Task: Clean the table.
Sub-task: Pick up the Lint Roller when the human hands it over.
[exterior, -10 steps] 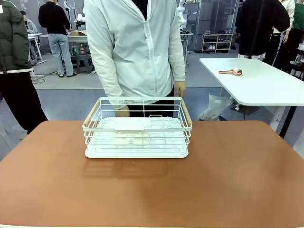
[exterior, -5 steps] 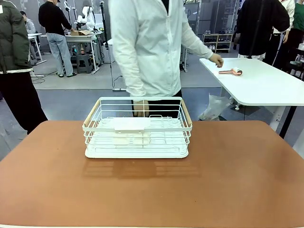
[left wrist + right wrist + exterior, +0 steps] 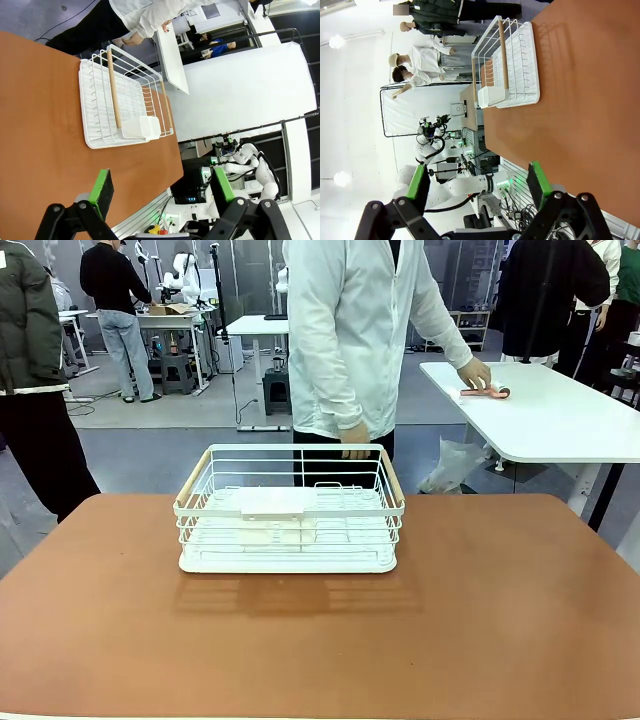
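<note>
Our left gripper (image 3: 164,187) and right gripper (image 3: 478,182) hang wide open and empty over the table (image 3: 500,620) spread before us. We should sweep evenly around the white wire rack (image 3: 290,510) at its far middle.

No lettering, label, brand, number or sign can be read anywhere here

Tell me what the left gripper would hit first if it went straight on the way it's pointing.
Most likely the white wire rack, near its end with the small white box, or the table just short of it. Nothing stands between the open left gripper and them, though depth is hard to judge.
</note>
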`<state>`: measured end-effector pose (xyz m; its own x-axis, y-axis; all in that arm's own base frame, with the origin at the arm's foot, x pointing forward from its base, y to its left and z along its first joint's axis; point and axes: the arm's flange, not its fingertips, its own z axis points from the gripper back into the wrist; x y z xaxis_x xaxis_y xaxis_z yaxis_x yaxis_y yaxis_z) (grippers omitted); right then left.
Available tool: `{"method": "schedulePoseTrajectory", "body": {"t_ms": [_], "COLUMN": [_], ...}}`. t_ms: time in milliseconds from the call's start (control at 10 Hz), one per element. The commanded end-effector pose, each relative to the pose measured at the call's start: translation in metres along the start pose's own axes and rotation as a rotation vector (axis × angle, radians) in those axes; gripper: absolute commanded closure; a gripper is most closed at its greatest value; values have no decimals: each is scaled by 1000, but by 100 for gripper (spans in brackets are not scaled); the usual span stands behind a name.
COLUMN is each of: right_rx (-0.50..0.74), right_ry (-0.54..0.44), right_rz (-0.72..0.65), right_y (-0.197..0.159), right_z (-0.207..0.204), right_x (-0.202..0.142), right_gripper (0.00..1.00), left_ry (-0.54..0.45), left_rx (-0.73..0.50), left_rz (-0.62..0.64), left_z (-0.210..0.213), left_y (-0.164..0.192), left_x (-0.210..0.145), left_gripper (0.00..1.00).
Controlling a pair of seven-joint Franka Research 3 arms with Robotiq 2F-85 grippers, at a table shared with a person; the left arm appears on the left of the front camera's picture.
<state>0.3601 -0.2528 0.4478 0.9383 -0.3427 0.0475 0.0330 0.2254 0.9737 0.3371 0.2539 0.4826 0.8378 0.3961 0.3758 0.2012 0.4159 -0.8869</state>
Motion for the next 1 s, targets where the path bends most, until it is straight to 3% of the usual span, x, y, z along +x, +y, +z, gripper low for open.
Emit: {"method": "schedulePoseTrajectory", "body": {"t_ms": [0, 900], "right_rx": [-1, -1], "right_ry": [0, 0], "right_rz": [3, 3], "right_y": [1, 1], "right_z": [2, 2], "right_x": [-1, -1], "right_gripper": [0, 0], "left_ry": [-6, -6], "left_rx": [-6, -6], "left_rz": [1, 1], "left_z": [2, 2], "left_y": [0, 0], "left_x": [-1, -1], "left_gripper": [0, 0]}}
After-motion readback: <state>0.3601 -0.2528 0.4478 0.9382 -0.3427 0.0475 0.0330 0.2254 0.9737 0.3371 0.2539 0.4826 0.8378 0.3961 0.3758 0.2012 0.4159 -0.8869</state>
